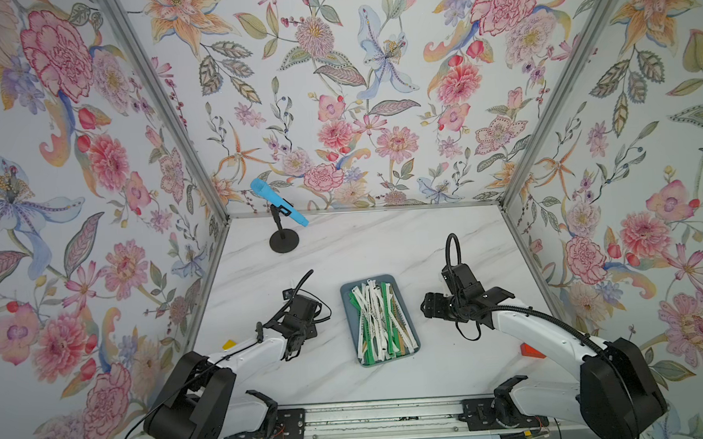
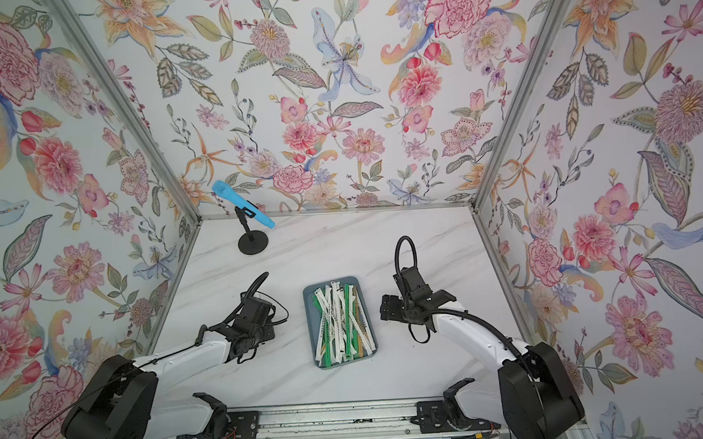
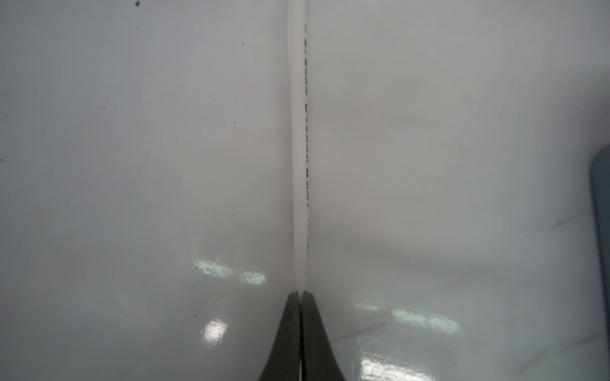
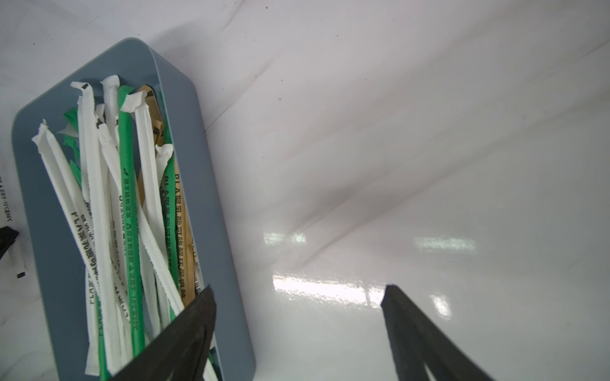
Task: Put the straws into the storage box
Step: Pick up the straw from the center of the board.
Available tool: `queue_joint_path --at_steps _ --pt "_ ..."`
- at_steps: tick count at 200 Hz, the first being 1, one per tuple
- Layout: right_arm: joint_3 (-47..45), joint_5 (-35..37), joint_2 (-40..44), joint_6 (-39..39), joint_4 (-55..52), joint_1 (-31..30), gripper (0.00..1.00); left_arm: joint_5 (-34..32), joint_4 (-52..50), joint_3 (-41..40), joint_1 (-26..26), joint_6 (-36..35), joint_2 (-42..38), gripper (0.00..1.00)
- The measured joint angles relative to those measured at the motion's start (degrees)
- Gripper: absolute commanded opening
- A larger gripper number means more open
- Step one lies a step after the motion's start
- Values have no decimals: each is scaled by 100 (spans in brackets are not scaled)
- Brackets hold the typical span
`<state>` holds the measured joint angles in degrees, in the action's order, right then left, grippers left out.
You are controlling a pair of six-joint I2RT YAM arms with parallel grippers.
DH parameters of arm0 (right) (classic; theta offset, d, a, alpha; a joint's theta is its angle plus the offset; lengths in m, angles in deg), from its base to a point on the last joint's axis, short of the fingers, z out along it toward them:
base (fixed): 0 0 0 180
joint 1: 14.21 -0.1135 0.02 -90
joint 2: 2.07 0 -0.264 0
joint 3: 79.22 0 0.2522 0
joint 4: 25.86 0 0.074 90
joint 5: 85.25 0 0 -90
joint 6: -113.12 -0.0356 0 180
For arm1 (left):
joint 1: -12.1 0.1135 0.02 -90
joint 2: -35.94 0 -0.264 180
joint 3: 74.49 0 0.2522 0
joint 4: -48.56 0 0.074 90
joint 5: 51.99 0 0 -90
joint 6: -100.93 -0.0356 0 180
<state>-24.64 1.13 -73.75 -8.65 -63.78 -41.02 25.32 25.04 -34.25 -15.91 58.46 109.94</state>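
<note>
Ben: How many boxes are there?

Mia: One storage box (image 1: 348,311). It is blue-grey and sits in the middle of the white table (image 1: 384,247), between the two arms. Both top views show it (image 2: 311,326).

Ben: And the straws (image 1: 382,322)?

Mia: They lie in a heap in the box, so some hide. In the right wrist view of the straws (image 4: 128,198) I count at least five white ones and at least three green ones. There are one or two tan-brown ones, I cannot tell which.

Ben: Any outside the box?

Mia: One. It is a white straw (image 3: 299,148) with small black print. The left claw (image 3: 301,292) is pinched tight on its end. The straw is near the box but apart from it.

Ben: How do the arms sit?

Mia: The left arm (image 1: 257,349) reaches in from the near corner, and its wrist bends down beside the box. The right arm (image 1: 524,323) comes in from its own side with a bent elbow and points at the box. The right claw (image 4: 300,290) has its two fingers wide apart with nothing between them. One finger shows in front of the box, the other in front of bare table.

Ben: What else?

Mia: One blue thing on a black stand (image 1: 280,207) at the back. And one red block (image 1: 532,350) by the right arm.
</note>
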Motion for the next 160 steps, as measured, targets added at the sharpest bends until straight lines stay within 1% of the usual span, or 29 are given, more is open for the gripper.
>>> queue_joint_path --at_steps 24,37,52,70,88,114,134,160 --pt "0 2 0 0 0 0 81 87 -146 -52 -31 28 -374 0" --pt "0 2 0 0 0 0 81 94 -179 -37 -175 122 -741 0" --pt "0 7 0 0 0 0 81 157 -214 85 -555 323 -1071 0" --pt "0 15 0 2 0 11 81 201 -125 337 -1281 708 -1202 0" --pt "0 20 0 0 0 28 81 243 120 446 -2022 1172 -1165 0" --pt "0 24 0 2 0 33 81 345 505 448 -2789 1799 -850 0" --pt "0 31 0 2 0 46 81 417 787 452 -3093 2105 -485 0" --pt "0 61 0 4 0 87 81 535 1034 531 -3158 2277 -15 0"
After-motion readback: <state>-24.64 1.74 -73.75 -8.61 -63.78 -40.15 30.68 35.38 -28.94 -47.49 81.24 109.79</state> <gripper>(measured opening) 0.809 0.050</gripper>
